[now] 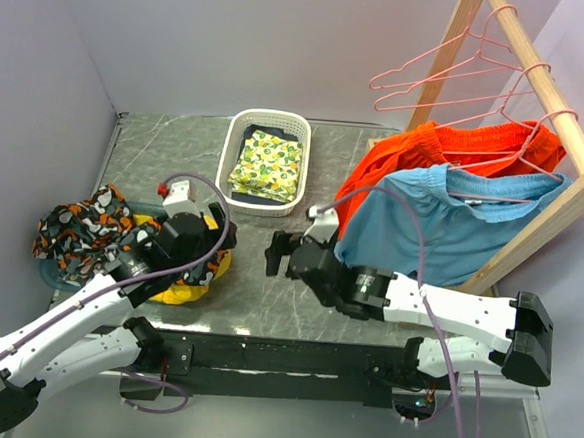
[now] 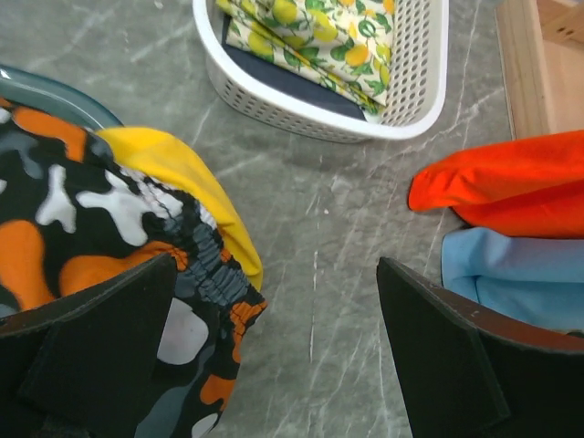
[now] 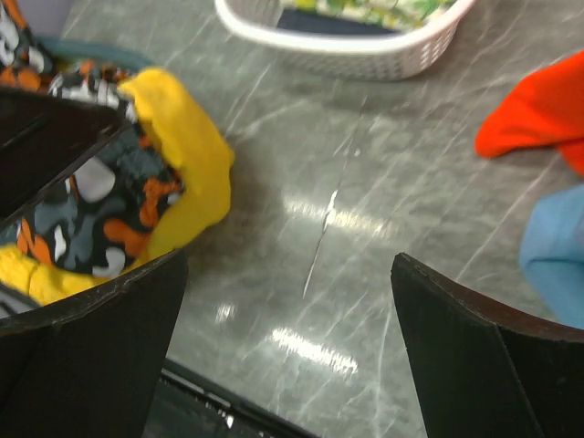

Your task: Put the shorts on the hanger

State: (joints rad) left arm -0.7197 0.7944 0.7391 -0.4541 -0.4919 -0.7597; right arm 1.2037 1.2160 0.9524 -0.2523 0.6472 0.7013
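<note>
Your left claw [image 1: 214, 236] and right claw [image 1: 278, 253] hover wide open and empty above the table [image 1: 296, 300]. The red shorts [image 1: 397, 156] appear draped on a hanger [image 1: 497, 154] at the rack [image 1: 556, 102], seemingly needing no further hold.

Shorts [image 1: 447, 150]: lower half under blue shorts [image 1: 421, 233]; cut by the right edge in both wrist views.
Blue shorts: lower hem partly behind right arm [image 1: 446, 310]; cut by the right edge in both wrist views.
Rack [image 1: 544, 84]: top cut by the upper edge.
Basket [image 1: 269, 114]: far side cut off in both wrist views.
Dark cloth [image 2: 292, 82]: mostly under lemon cloth [image 1: 266, 164].
Yellow cloth [image 1: 192, 290]: largely under patterned cloth [image 1: 86, 227] and left arm [image 1: 74, 324].
Teal rim [image 2: 55, 89]: rest covered.
Right wrist view: softly blurred throughout.
</note>
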